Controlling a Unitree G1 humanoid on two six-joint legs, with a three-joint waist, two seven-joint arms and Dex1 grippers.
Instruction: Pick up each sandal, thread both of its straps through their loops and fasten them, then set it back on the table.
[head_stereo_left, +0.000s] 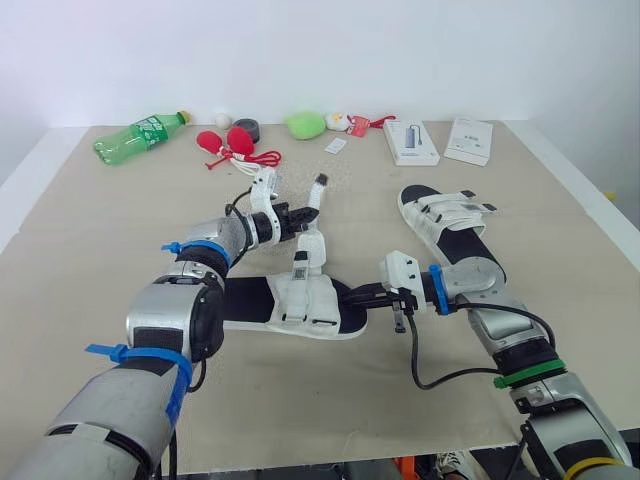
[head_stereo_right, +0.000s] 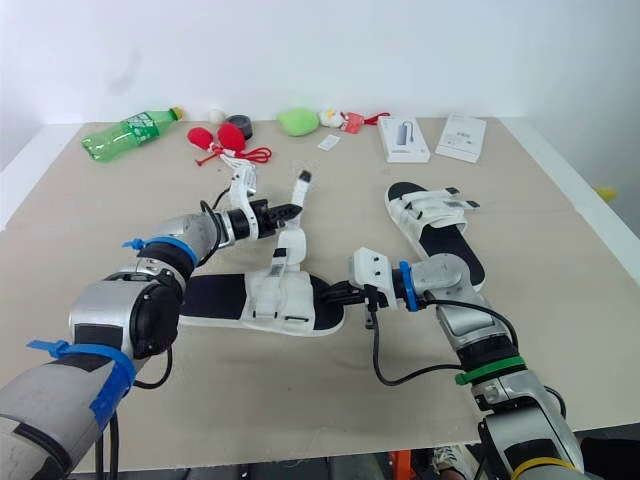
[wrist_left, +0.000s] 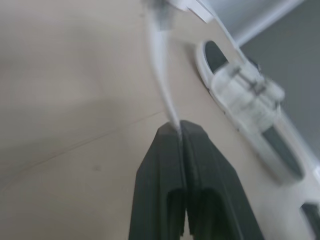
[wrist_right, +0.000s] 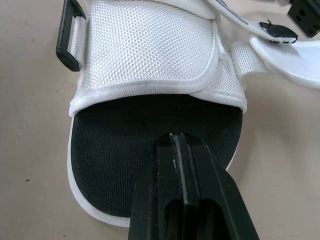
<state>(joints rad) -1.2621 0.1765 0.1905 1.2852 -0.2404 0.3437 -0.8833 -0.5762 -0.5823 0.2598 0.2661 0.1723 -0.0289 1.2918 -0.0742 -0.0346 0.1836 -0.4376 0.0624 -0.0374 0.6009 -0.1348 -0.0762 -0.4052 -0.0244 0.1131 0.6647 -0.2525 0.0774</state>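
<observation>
At the middle of the tabletop (head_stereo_left: 90, 250), the near sandal (head_stereo_left: 300, 300) lies flat with its heel to the left and its toe to the right. Your left hand (head_stereo_left: 303, 215) sits just beyond it, its two fingers pinched tight on a white strap (head_stereo_left: 318, 193). That strap rises from the sandal's upper, and its dark-tipped free end sticks out past the fingertips, up and away from you. A second strap end (head_stereo_left: 300, 262) with a dark tip stands loose above the upper, just near of your left hand.

Your right hand (wrist_right: 172, 137) comes in from the right with its fingers closed together and nothing between them. The tips rest at the toe end of the sandal's black footbed (wrist_right: 125, 135).

The far sandal (head_stereo_left: 445, 225) lies flat on the right side, well apart from the near one, toe away from you. Along the far edge you have a green bottle (head_stereo_left: 135, 136) at the left and two white boxes (head_stereo_left: 410, 142) at the right.
</observation>
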